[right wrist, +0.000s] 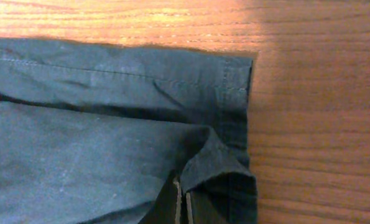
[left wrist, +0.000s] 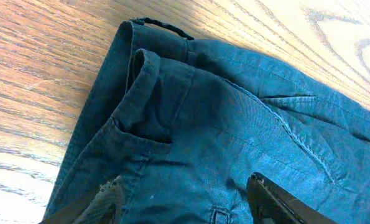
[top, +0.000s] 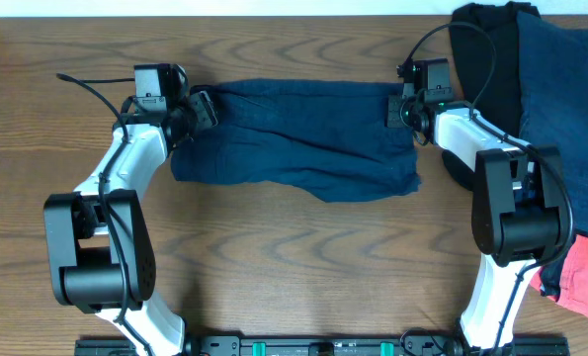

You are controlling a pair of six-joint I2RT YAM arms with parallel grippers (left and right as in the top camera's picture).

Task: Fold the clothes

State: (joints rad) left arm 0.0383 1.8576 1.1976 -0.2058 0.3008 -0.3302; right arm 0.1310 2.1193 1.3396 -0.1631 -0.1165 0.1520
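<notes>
A dark navy-blue cloth garment [top: 294, 138] lies spread on the brown wooden table [top: 294, 257]. At its left end the left pincer [left wrist: 183, 183] hangs wide open over the cloth, gripping nothing. At the opposite hem the right pincer [right wrist: 180, 202] is pinched tight on a raised fold. Beyond that hem sits a heap of black, navy and coral-red garments [top: 560, 99].

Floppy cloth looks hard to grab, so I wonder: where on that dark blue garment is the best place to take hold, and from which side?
Probably the left edge of the garment, approached from the robot's left side, where the left gripper is open. That edge is thick, doubled, and gapes slightly, giving a finger room to slip under.
</notes>
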